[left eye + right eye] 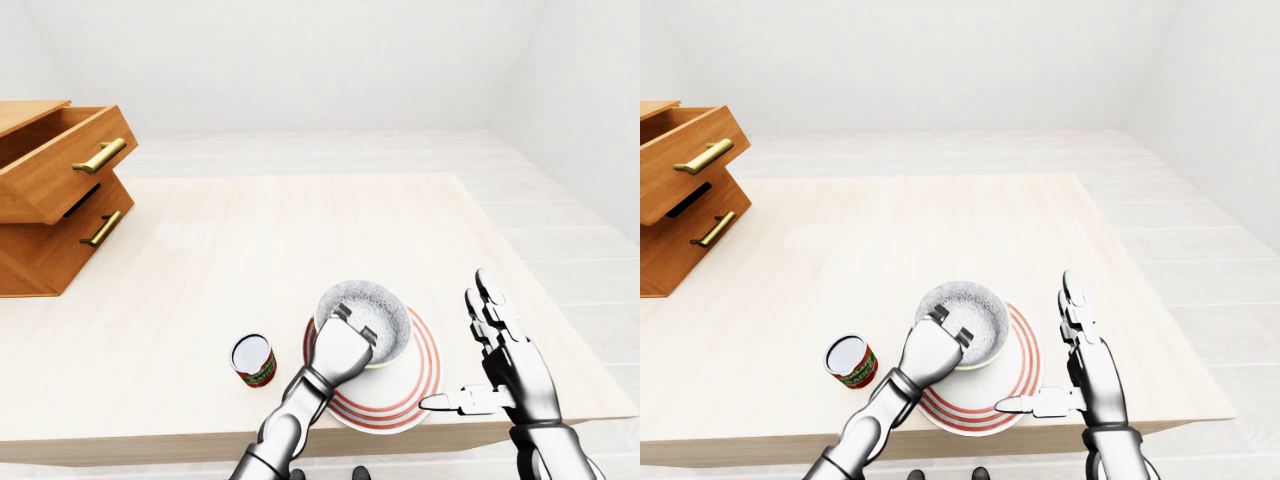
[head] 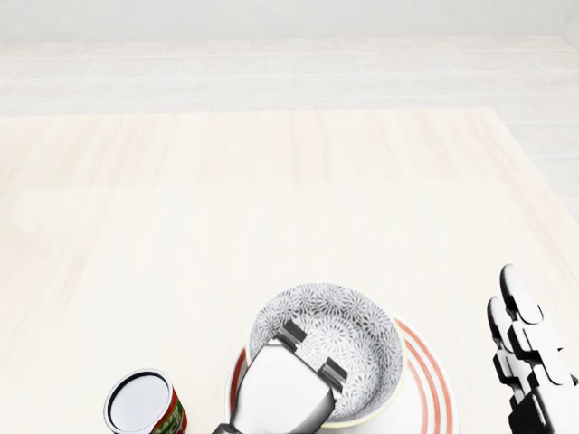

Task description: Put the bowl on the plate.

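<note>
The left hand [image 1: 340, 352] grips the near rim of the patterned bowl [image 1: 375, 312], two fingers hooked inside. The bowl sits over the red-ringed plate [image 1: 405, 392] at the table's [image 1: 250, 240] bottom edge in the left-eye view. The right hand [image 1: 510, 365] stands beside the plate, fingers straight and spread, holding nothing; a can [image 1: 253, 358] stands to the plate's left.

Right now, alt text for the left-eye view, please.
The left hand grips the bowl by its rim, over the striped plate at the bottom of the table. A can stands to their left; the right hand is open on the right.
</note>
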Robot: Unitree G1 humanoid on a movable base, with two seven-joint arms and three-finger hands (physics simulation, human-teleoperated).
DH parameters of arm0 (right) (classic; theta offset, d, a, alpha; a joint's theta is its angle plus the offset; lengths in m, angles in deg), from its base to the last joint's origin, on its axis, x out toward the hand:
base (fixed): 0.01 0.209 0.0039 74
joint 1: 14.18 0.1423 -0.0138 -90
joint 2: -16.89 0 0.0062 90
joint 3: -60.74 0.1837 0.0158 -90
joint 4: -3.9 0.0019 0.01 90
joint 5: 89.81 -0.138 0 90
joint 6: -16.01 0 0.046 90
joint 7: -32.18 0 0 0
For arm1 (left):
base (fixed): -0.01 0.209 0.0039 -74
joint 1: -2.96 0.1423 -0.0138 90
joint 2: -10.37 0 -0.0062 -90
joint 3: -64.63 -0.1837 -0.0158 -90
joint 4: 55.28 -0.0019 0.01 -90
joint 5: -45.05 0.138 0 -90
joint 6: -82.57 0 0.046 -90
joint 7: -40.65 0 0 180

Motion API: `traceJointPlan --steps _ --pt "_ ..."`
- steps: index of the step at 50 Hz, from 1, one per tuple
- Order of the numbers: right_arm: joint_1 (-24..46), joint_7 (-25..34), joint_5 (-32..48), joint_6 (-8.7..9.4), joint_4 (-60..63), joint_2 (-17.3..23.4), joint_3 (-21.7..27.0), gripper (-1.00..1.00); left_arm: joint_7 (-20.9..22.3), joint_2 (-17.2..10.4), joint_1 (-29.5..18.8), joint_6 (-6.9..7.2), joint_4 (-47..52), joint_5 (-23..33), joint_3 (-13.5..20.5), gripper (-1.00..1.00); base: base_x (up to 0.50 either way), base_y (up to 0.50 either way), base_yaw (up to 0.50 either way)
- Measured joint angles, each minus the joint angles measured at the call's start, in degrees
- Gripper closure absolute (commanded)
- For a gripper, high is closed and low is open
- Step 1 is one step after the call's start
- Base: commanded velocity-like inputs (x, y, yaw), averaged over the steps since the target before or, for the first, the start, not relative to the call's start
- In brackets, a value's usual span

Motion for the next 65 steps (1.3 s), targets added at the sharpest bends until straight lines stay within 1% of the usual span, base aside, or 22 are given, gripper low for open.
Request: traceJointPlan --steps 20,54,63,65 --pt "0.1 0.1 0.1 0.29 0.3 -0.1 0.1 -1.00 0.0 -0.1 0.4 0.00 0.4 -0.5 -0.2 1.00 0.00 0.00 0.00" --pt "0.3 0.1 0.0 -0.10 -0.4 0.0 0.4 -1.00 0.0 -0.2 0.6 0.00 0.5 -1.4 -0.2 1.00 0.00 0.00 0.00" --pt "0.5 0.0 0.0 -0.07 -0.7 0.1 0.4 -1.00 0.0 -0.1 0.7 0.00 1.0 -0.9 -0.6 0.77 0.00 0.00 0.00" --pt "0.5 0.0 0.0 -0.04 -0.7 0.1 0.4 -1.00 0.0 -0.2 0.8 0.00 0.9 -0.7 -0.6 0.66 0.00 0.00 0.00"
